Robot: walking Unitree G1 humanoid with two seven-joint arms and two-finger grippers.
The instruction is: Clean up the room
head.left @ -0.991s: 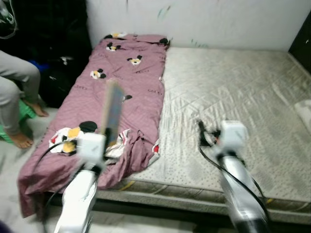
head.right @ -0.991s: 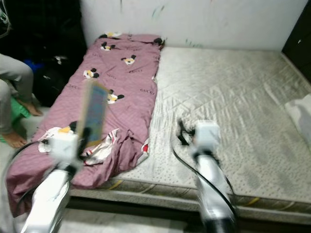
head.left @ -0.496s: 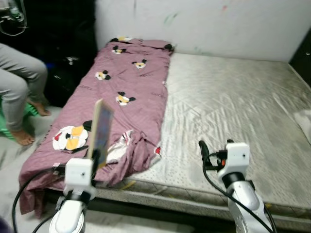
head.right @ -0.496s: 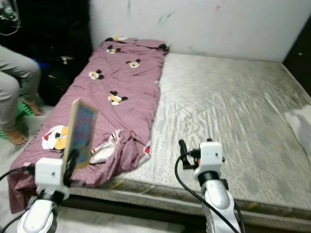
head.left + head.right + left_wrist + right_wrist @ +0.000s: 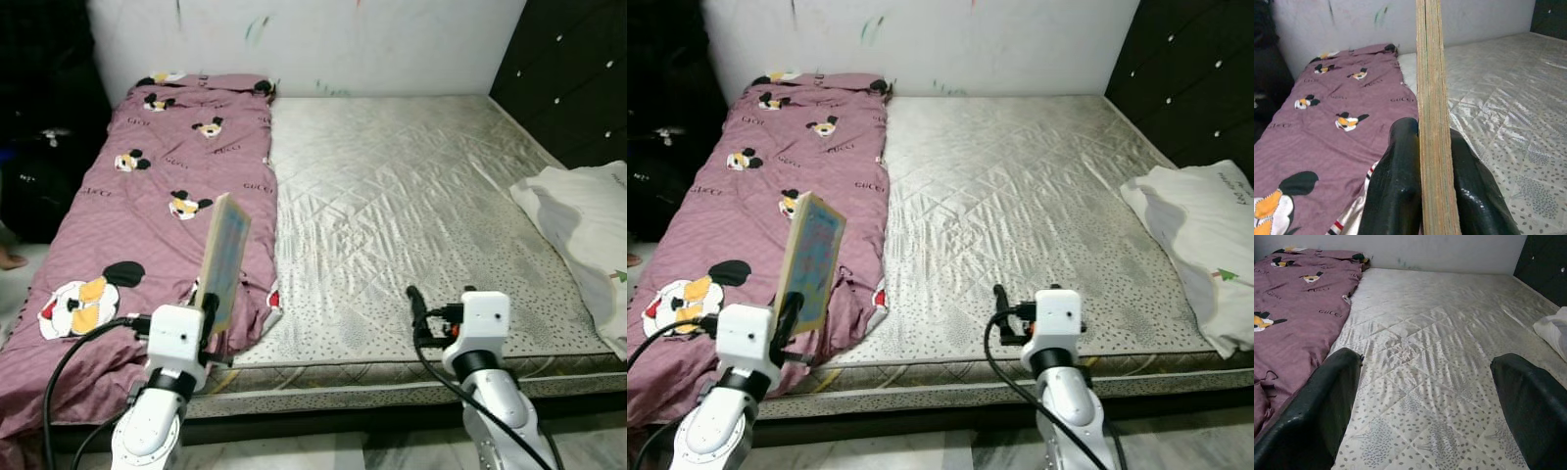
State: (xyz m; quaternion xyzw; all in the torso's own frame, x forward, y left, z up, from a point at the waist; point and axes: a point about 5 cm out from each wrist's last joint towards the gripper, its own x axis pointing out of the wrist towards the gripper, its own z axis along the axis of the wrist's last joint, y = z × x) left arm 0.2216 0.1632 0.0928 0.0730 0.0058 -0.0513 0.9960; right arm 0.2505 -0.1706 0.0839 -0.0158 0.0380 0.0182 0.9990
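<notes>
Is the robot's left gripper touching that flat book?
Touching. In the left wrist view, the left gripper has both black fingers pressed against the sides of the book, which stands upright between them.

Both eye views look down and forward from the head over the whole bed (image 5: 411, 196). Each wrist view looks low along its own fingers (image 5: 1327, 401) across that same mattress toward the wall (image 5: 1352, 19).

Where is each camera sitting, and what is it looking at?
Left eye, on the head: looks down at the mattress; both arms show.
Right eye: same scene, shifted slightly.
Left wrist: looks along the left tool, clamped on a book, toward the blanket.
Right wrist: looks between the open right tool over the mattress.
All share mattress and blanket.
</notes>
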